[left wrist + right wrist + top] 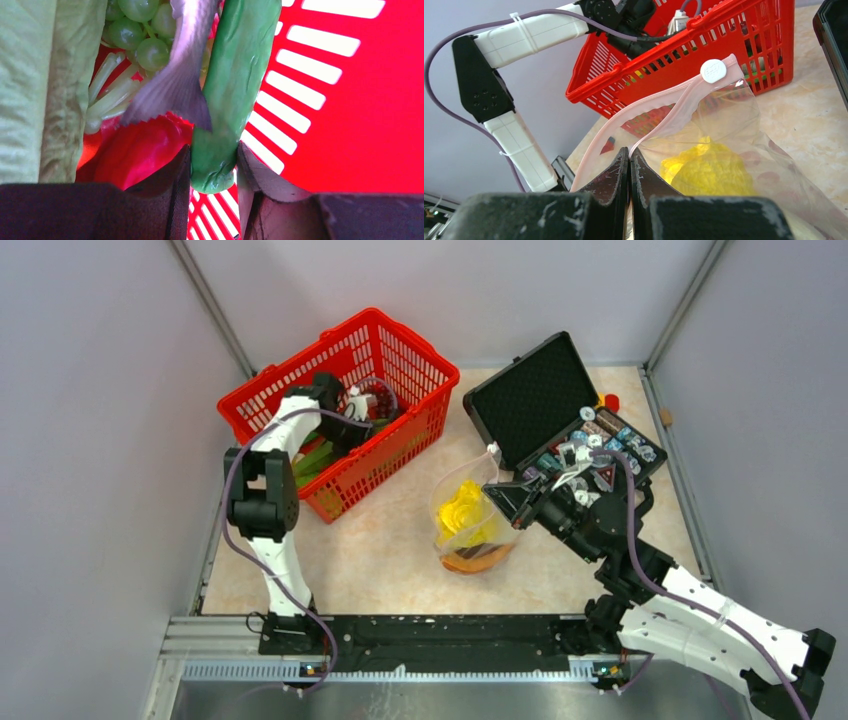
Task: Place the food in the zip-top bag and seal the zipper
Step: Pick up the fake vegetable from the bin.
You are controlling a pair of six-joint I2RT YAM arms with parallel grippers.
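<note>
My left gripper point(350, 415) is down inside the red mesh basket point(300, 370). In the left wrist view it point(214, 160) is shut on the lower end of a long green pod point(240, 75), next to green grapes point(142, 30), a grey fish tail point(175, 85) and a red piece point(135, 150). The clear zip-top bag point(470, 525) stands open mid-table with a yellow piece point(465, 508) and an orange piece point(478, 560) inside. My right gripper point(510, 495) is shut on its pink zipper strip point(674, 100), fingers pressed together point(629, 152). The white slider point(713, 71) sits at the far end.
An open black hard case point(530, 390) with poker chips point(610, 445) stands at the back right, close behind my right gripper. The basket wall point(360, 125) is close on the right of my left gripper.
</note>
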